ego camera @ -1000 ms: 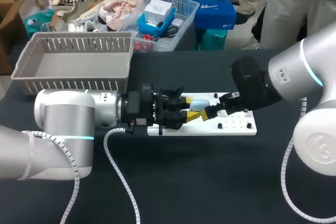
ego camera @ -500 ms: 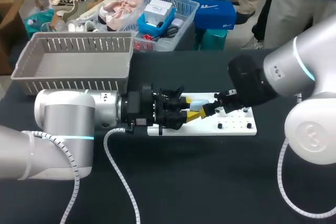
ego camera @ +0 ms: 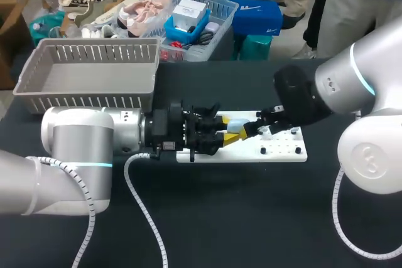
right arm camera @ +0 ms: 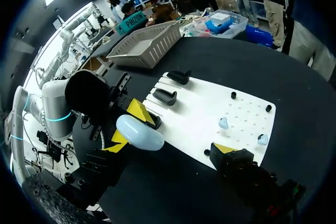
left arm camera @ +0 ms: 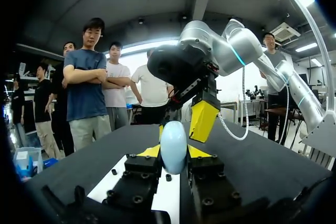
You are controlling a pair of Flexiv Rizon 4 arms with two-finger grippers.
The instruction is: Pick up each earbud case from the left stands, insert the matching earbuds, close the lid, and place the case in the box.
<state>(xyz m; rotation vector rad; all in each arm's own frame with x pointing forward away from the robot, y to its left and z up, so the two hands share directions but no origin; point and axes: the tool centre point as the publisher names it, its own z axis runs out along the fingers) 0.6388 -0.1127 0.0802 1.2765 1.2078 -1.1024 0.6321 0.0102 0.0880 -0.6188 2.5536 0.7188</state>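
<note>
The earbud case [ego camera: 239, 122] is a smooth, pale blue, egg-shaped shell with its lid down. It is near the middle of the table, pinched from two sides between the yellow tips of the left gripper [ego camera: 228, 129]. In the left wrist view the earbud case [left arm camera: 173, 147] stands upright between that gripper's pads, above the white board [left arm camera: 169, 199]. Over the last second the right gripper [ego camera: 254, 130] has edged in from 3 o'clock and now sits just beside the case, while the left arm has held its grip unchanged. The right gripper is spread wide open. The white board [ego camera: 284, 152] lies flat from the table's centre toward 3 o'clock. It carries the black stands [right arm camera: 165, 96] at the end nearer the left arm. Two small pale earbuds [right arm camera: 223, 123] lie apart on its dotted end, ahead of the right gripper [right arm camera: 224, 149]. The grey slatted box [ego camera: 38, 67] stands at 10 o'clock, well apart from the case.
</note>
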